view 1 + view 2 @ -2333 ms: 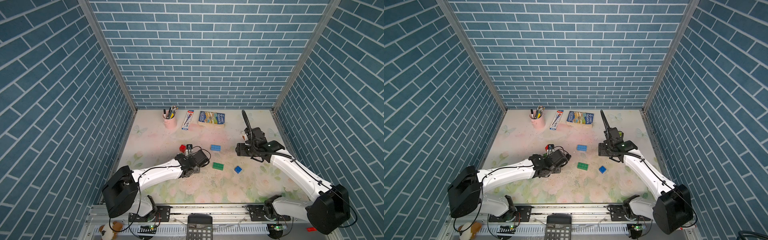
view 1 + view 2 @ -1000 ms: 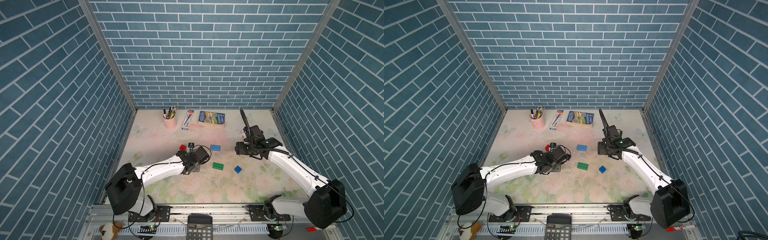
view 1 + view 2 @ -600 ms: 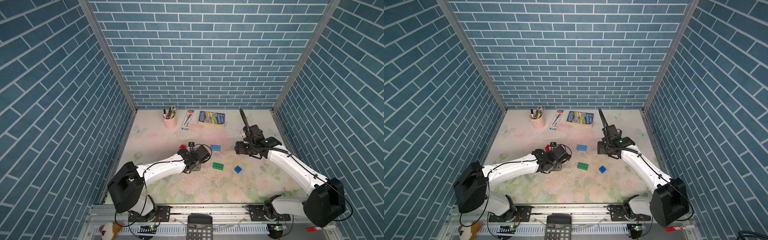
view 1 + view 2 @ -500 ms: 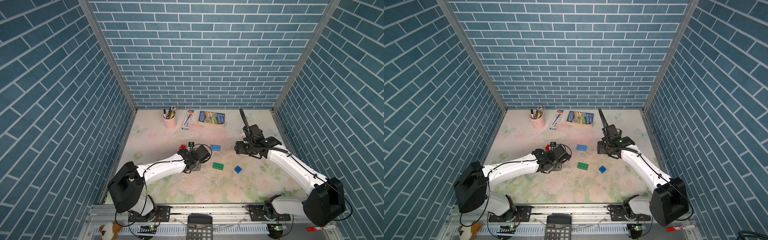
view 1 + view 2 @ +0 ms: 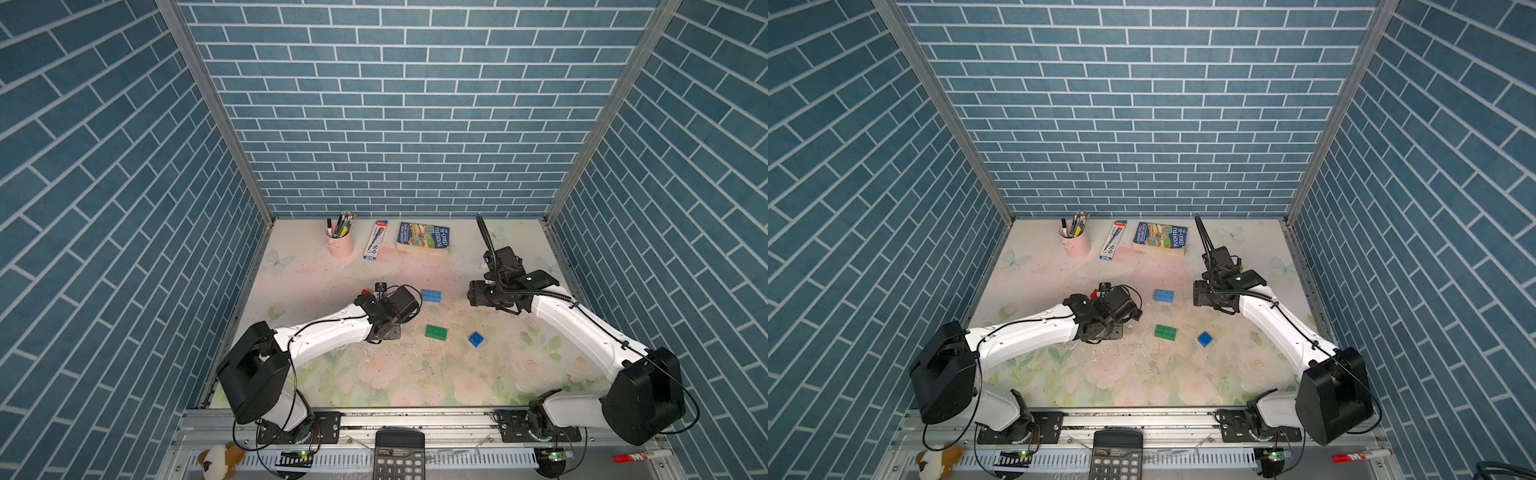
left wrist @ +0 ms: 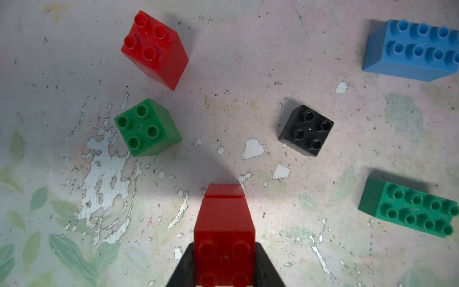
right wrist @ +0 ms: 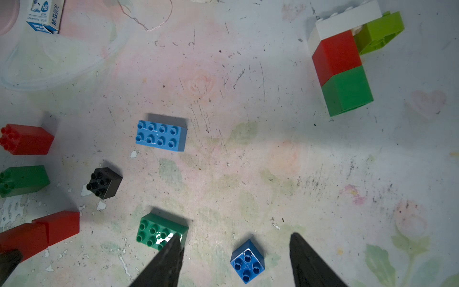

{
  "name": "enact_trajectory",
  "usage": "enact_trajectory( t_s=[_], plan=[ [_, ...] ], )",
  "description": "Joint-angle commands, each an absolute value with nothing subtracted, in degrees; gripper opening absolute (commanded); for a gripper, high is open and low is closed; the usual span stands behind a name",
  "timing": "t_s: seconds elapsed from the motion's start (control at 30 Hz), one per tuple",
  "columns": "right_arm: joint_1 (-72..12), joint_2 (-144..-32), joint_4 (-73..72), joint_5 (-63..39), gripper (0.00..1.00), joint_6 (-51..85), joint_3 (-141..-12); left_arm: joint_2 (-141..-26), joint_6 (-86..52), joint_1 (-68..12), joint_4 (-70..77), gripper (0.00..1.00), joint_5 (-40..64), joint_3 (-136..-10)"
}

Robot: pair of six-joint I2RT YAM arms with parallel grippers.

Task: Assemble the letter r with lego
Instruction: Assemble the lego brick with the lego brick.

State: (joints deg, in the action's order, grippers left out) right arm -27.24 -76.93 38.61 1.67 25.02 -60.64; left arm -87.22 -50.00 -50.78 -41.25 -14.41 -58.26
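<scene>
Left gripper [image 6: 224, 270]: jaws clamped on red plastic stack of two studded bricks [image 6: 224, 218].

Right gripper [image 7: 236, 237]: jaws apart, nothing gripped. Small blue square studded brick [image 7: 247, 261] shows between fingers in right wrist view, clear of both.

Loose on worn floral tabletop [image 6: 74, 198]:
- red square brick [image 6: 154, 47]
- green square brick [image 6: 146, 128]
- black square brick [image 6: 306, 130]
- long light-blue brick [image 6: 412, 49]
- long green brick [image 6: 409, 211]

Joined white-red-green-lime brick cluster [image 7: 342, 64] lies well apart from loose bricks.

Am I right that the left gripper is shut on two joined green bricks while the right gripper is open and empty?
Not quite: the left wrist view shows the left gripper shut on red bricks, not green. The right gripper is indeed open and empty.
</scene>
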Motion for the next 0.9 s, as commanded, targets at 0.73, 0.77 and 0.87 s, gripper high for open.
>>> enact_trajectory(
  t_s=[0.73,0.77,0.87],
  plan=[
    [-26.1,-79.6,40.0,1.8,0.7,23.3,-64.8,-95.4,-50.8,-48.7,-48.1,0.07,-11.8,-60.5],
    [-26.0,-79.7,40.0,1.7,0.7,23.2,-64.9,-96.1,-50.8,-48.8,-47.9,0.06,-11.4,-60.6],
    [-25.7,-80.3,39.9,1.4,0.69,22.9,-65.2,-96.7,-51.0,-48.7,-46.6,0.05,-10.4,-59.9]
  ],
)
